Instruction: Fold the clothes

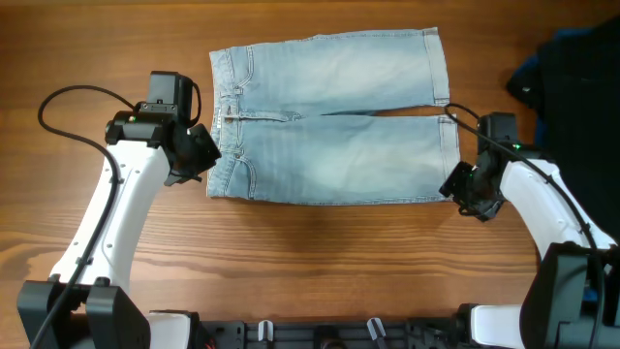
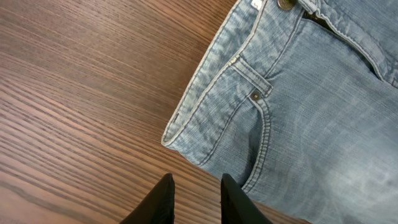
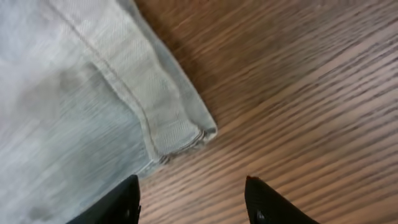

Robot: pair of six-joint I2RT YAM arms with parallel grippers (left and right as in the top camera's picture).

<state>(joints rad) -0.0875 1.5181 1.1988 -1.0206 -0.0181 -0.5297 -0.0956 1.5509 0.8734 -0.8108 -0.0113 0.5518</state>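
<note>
Two wrist views, left pincer (image 2: 196,186) slightly parted, right pincer (image 3: 190,190) spread, gaps unclear overhead, jeans (image 1: 329,126) flat

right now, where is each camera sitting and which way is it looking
Overhead: above the table, facing straight down on the jeans; both arms show.
Left wrist: behind the left tool, facing the waistband corner; two fingertips show.
Right wrist: behind the right tool, facing a hem corner; two fingertips show.
Shared: both wrist views show jeans on wood.
</note>
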